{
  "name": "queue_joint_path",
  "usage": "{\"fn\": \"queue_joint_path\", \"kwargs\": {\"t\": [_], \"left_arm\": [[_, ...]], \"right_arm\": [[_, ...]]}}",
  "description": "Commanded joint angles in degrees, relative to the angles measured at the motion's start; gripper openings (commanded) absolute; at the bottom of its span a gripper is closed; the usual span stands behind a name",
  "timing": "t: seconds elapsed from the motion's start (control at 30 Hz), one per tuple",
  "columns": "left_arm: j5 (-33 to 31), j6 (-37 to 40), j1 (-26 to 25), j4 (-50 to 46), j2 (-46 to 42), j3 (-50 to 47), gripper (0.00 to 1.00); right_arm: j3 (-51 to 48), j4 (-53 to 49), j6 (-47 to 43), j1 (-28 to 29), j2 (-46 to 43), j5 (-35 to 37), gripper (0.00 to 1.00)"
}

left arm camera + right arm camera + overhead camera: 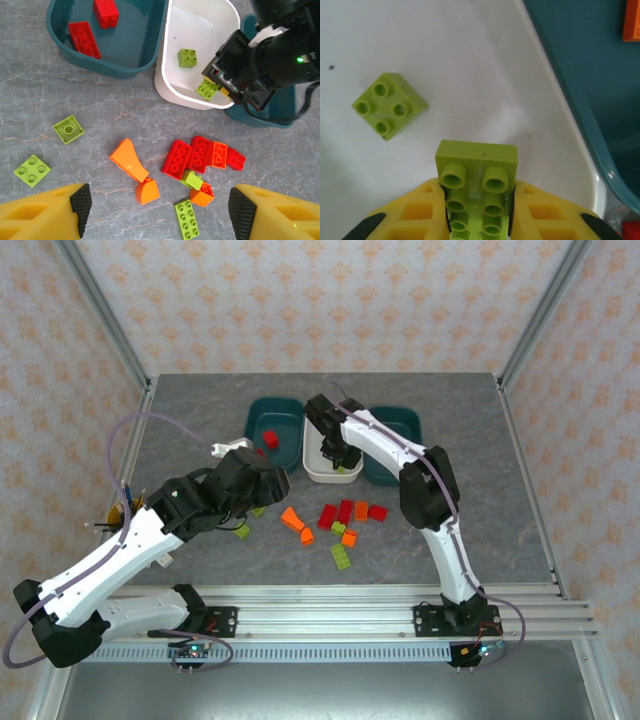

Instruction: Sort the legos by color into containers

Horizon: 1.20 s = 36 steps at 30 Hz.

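Light-green brick [476, 175] clamped between right fingers [405, 215], over white tub [485, 75] floor; a second green brick [390, 105] lies ahead-left. Left fingers [45, 212] spread, empty. Placing step, by my reading; next: release, then retract.

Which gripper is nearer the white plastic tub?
Right. The right gripper is over the white plastic tub, holding a light green brick; the left gripper hovers over loose bricks outside it.
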Motion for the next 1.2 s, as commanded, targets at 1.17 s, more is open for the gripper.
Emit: {"fn": "queue_joint_path", "kwargs": {"t": [1.17], "left_arm": [[-12.3,-20.6,-0.4,-20.5,-17.7,-8.1,0.75]], "right_arm": [[-27.2,15.5,-45.3,21.4,-27.6,-14.6,0.66]]}}
